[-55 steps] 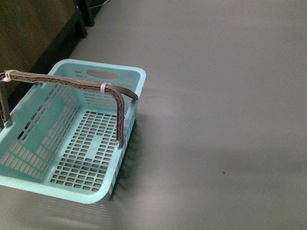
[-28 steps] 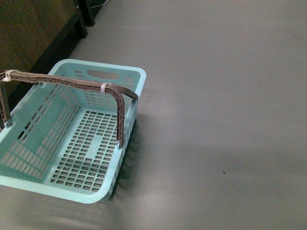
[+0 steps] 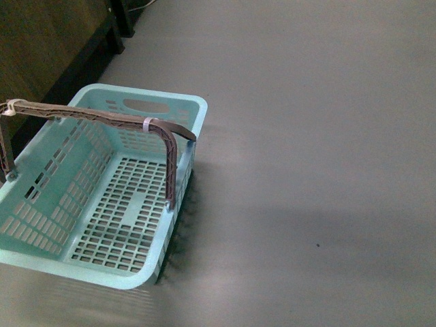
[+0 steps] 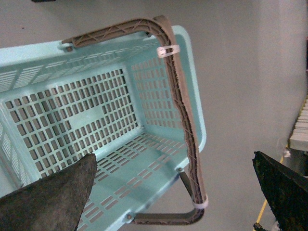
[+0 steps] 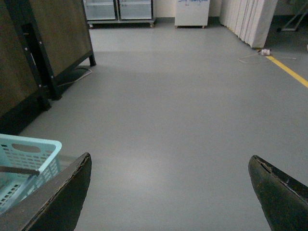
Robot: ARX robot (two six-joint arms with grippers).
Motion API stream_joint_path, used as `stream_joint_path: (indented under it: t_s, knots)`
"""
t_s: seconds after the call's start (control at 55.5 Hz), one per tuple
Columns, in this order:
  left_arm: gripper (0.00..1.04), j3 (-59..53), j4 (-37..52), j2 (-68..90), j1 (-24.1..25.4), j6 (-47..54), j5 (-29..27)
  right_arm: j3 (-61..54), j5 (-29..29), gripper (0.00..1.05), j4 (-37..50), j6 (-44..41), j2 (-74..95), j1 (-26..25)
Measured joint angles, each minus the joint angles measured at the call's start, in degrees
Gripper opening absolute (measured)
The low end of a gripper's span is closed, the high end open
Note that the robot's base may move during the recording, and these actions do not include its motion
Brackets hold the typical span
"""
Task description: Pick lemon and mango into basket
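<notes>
The light teal basket (image 3: pixel 184 116) stands on the grey floor at the left of the front view, its ribbed brown handle (image 3: pixel 102 117) raised across it; nothing lies inside. The left wrist view looks down into the basket (image 4: pixel 195 120), and my left gripper (image 4: pixel 175 192) hangs open over its rim by the handle (image 4: pixel 185 120). My right gripper (image 5: pixel 168 192) is open above bare floor, with a corner of the basket (image 5: pixel 29 149) beside one finger. Neither arm shows in the front view. The lemon and the mango are out of view.
A dark wooden cabinet on black legs (image 3: pixel 48 48) stands behind the basket at the left. In the right wrist view, the cabinet (image 5: pixel 53 43), glass-door units (image 5: pixel 118 9), white panels (image 5: pixel 248 19) and a yellow floor line (image 5: pixel 288 71) lie farther off.
</notes>
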Motion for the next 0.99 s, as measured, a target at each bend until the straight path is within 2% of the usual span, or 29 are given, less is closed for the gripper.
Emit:
stream_joint_path:
  t_s: [0.198,0.685,0.991]
  knots:
    - [0.98,11.17,0.96,16.37,-5.09,-3.72,-3.15,0.00,0.00,0.96,0.00,0.00,0.00,0.00]
    - [0.97,32.26,-3.23,35.28,-10.38,-6.51,-6.91,0.00,0.00,0.96,0.00,0.00,0.00,0.00]
    - [0.50,40.72,-6.64,41.68,-11.54,-7.19,-7.37,0.00,0.00,0.96,0.00,0.00,0.00,0.00]
